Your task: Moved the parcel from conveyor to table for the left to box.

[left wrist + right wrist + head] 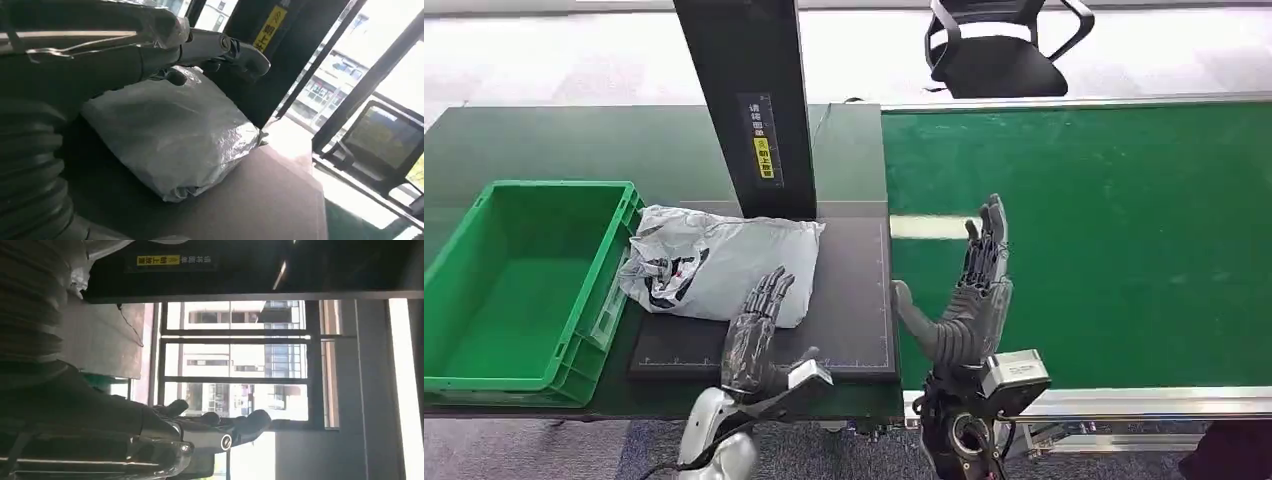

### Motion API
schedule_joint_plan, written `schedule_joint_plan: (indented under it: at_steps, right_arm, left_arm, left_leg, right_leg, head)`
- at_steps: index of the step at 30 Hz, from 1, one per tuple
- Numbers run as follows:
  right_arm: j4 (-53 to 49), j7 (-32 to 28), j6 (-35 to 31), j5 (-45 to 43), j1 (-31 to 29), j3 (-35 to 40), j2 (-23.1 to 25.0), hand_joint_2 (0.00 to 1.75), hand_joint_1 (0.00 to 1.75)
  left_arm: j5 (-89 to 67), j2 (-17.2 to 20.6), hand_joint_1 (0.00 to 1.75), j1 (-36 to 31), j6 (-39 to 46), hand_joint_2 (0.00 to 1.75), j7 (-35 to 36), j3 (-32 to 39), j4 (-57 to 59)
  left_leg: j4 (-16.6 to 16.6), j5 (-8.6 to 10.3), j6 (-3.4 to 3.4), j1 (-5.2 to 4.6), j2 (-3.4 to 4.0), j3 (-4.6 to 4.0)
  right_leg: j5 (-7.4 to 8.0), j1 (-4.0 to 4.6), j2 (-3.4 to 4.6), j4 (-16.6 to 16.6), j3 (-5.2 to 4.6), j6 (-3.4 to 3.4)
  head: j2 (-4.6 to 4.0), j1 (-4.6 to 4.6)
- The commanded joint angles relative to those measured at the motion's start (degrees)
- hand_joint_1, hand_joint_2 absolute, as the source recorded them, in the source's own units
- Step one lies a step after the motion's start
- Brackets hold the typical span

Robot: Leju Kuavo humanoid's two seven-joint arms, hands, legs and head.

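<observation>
Head view showed the grey parcel [720,262] lying on the black mat [844,320] of the counter [574,140], its end just beside the green crate [484,300]. The left robot hand [756,335] hovered at the parcel's near edge, fingers extended and holding nothing. The right robot hand [972,295] stood upright over the green conveyor [1124,240], fingers spread and empty.
</observation>
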Motion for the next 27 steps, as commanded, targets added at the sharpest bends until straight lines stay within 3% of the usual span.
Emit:
schedule_joint_plan:
  at_steps: [1, 10, 27]
  right_arm:
    - [0.44, 0.06, 3.28, 1.26, 2.67, -1.11, -3.08, 1.75, 0.0]
    - [3.05, 0.06, 5.31, 2.11, 1.42, -1.91, -2.35, 1.75, 0.0]
    - [3.06, 0.06, 6.74, 2.23, 1.85, -1.4, -3.0, 1.75, 0.0]
  left_arm:
    - [1.07, -0.04, 0.0, -14.69, -4.09, 1.75, -0.67, 3.35, 22.2]
    - [1.1, 2.92, 0.0, -20.18, -7.3, 1.75, 0.48, 5.75, 25.28]
    - [0.07, 7.23, 0.0, -18.44, -8.34, 1.75, 1.61, 7.81, 26.81]
  left_leg:
    - [-0.1, 0.07, 0.14, 0.02, -0.32, 0.06]
    - [-0.11, 0.09, 0.15, 0.03, -0.08, 0.02]
    - [-0.08, 0.02, 0.08, 0.0, 0.04, 0.04]
  right_leg:
    - [0.0, 0.06, -0.33, -0.14, 0.19, -0.17]
    - [0.09, 0.08, -0.1, -0.12, 0.1, -0.22]
    - [0.04, 0.03, 0.03, -0.04, 0.08, -0.11]
  head:
    - [0.0, -0.02]
    - [0.0, 0.0]
    - [0.0, 0.0]
